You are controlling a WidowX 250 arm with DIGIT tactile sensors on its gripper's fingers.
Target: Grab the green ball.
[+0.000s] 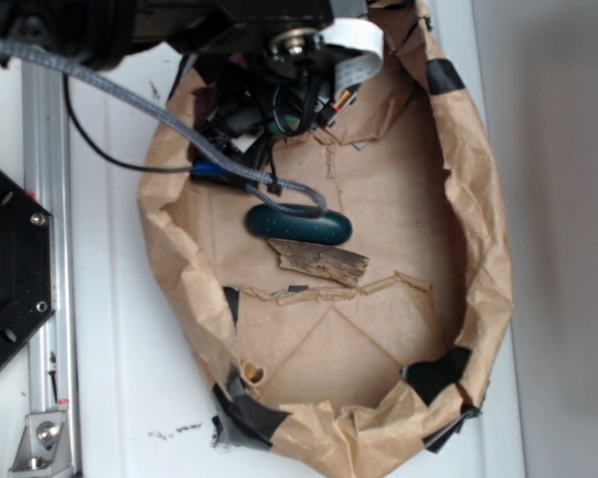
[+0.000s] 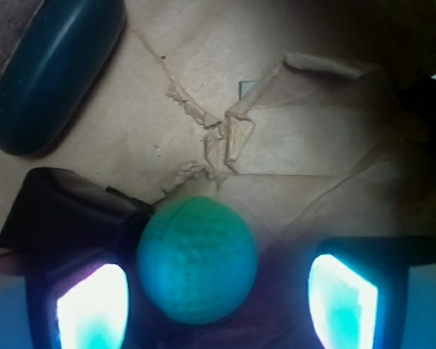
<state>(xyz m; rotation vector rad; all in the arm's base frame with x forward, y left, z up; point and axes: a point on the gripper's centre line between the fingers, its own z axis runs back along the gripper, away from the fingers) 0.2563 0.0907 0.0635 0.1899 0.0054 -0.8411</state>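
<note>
The green ball point(image 2: 197, 260), pale mint and faintly ridged, lies on brown paper between the fingers of my gripper point(image 2: 216, 302) in the wrist view. The jaws stand open: the left pad point(image 2: 91, 305) is close beside the ball, and the right pad point(image 2: 343, 302) is well apart from it. In the exterior view the gripper point(image 1: 264, 119) hangs at the back of the paper nest among black cables. There the arm hides the ball.
A dark teal oval object point(image 1: 299, 225) point(image 2: 54, 73) lies in the nest, with a piece of wood point(image 1: 321, 263) just in front. Crumpled brown paper walls point(image 1: 478, 249) ring the area. A black plate point(image 1: 10, 269) and a metal rail point(image 1: 45, 199) stand at left.
</note>
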